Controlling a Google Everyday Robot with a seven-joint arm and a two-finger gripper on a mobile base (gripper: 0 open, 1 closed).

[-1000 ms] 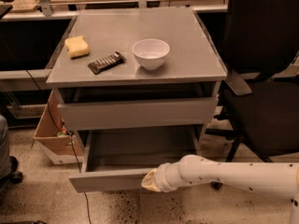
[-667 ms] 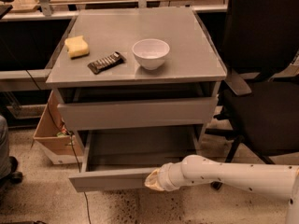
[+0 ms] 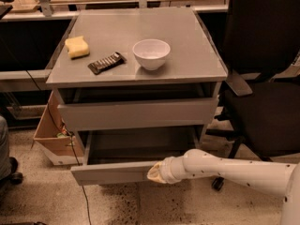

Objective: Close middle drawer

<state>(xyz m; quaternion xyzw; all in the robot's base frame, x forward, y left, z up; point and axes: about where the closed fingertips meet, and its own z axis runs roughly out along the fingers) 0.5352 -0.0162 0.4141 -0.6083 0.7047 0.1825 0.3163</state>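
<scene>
1. position. my claw (image 3: 153,173) was low at the near side of the cabinet, carried by an arm that reached in from the right. it sat at the near face of the middle drawer (image 3: 108,173), apparently touching it, slightly right of the middle of that face. whether the claw was apart or together could not be told.

2. task thing. the middle drawer stood pulled out toward the near side, its bare grey inside exposed under the upper drawer front (image 3: 138,114), which also stood partly out.

3. governing relation. the drawer lay directly far of the claw. its front ran left to right, and its travel ran near to far, square to that front. in my judgement the closing move needed a straight push toward the far side, with no sideways component.

4. caution. the contact point was right of the front's middle. i judged that an off-centre push could skew the drawer on its runners.

5. not involved. the bowl (image 3: 151,54), sponge (image 3: 77,47) and snack bar (image 3: 107,63) rested on the counter (image 3: 187,41), well above the push line.
</scene>
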